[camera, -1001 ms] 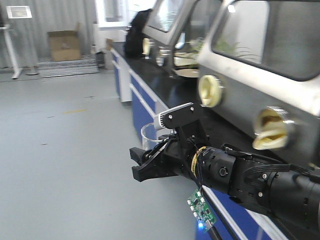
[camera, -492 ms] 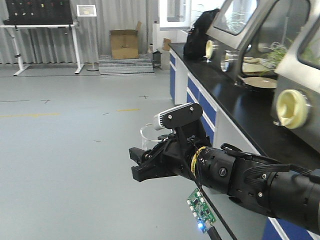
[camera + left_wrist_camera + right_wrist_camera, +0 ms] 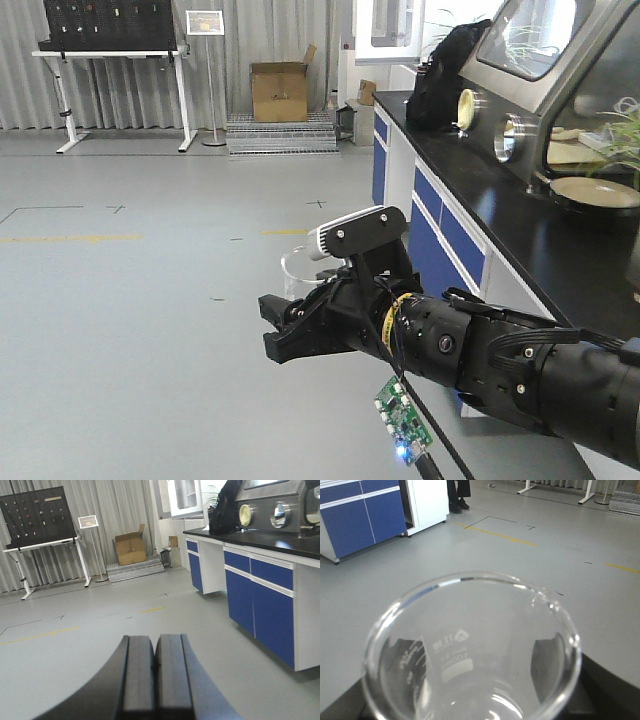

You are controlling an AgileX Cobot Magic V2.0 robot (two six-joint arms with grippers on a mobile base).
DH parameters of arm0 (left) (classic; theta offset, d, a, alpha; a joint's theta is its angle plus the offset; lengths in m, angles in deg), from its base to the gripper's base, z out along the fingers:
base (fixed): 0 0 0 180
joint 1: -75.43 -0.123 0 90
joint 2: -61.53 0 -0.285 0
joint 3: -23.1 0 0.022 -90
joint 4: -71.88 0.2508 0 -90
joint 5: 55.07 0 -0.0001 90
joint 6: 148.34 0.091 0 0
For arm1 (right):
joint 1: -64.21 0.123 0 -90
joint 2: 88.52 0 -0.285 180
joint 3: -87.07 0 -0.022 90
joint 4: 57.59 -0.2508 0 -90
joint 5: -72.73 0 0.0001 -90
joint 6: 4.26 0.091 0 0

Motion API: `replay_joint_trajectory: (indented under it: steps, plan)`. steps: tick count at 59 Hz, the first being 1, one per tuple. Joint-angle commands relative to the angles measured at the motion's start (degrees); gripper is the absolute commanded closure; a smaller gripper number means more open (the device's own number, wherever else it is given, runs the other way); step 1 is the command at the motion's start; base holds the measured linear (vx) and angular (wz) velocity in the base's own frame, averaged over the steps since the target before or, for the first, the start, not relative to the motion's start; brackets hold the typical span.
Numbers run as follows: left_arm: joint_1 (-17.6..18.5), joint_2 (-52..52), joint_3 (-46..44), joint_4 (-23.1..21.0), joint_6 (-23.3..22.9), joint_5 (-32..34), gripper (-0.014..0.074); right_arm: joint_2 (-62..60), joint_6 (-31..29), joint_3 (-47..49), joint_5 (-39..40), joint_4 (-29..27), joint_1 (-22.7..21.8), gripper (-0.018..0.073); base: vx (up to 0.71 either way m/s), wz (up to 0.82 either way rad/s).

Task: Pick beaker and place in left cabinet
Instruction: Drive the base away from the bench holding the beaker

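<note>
The right gripper seems to hold the beaker upright above the grey floor.

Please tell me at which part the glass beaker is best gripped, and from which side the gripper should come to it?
Grip the beaker on its straight round wall, below the flared rim, coming from the side with one finger on each flank, clear of the pour lip. It stands upright, mouth open upward; the right gripper appears to hold it this way.
</note>
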Motion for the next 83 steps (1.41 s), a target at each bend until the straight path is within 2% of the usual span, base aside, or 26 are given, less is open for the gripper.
replay_joint_trajectory:
  steps: [1, 83]
  plan:
    - [0.0, -1.1, 0.9, -0.2, -0.2, 4.3, 0.0595, -3.0, 0.1, 1.7, 2.4, -0.4, -0.2, 0.0562, 0.46, 0.05]
    - [0.0, -1.1, 0.9, -0.2, -0.2, 4.3, 0.0595, -3.0, 0.1, 1.7, 2.2, -0.4, -0.2, 0.0562, 0.53, 0.05]
